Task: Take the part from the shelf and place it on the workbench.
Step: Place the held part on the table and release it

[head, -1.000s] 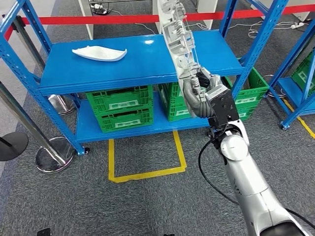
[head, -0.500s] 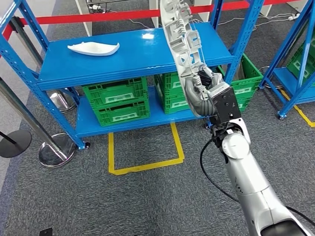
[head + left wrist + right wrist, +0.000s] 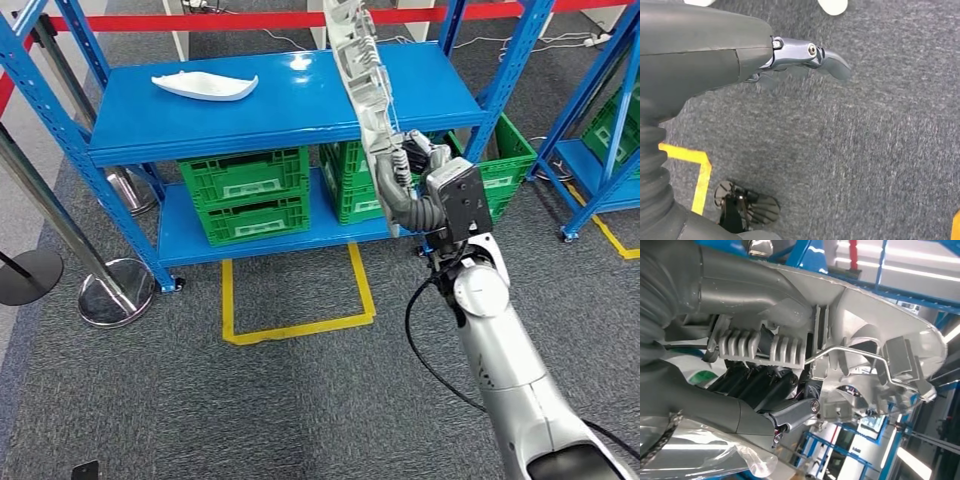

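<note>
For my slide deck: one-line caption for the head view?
Right hand holds a long grey part upright before the blue shelf.

This looked like a factory or warehouse floor. A blue steel shelf [image 3: 287,95] stood at twelve o'clock with green plastic crates [image 3: 245,195] on its lower level, yellow floor tape [image 3: 294,325] marked a bay on grey carpet, and a red barrier belt [image 3: 249,20] with a chrome stanchion [image 3: 113,290] sat at ten o'clock.

crates: green crates [image 3: 245,202] on the lower shelf level
floor: yellow tape square [image 3: 296,300] on grey carpet
barrier: red tape [image 3: 226,20] far behind
</note>
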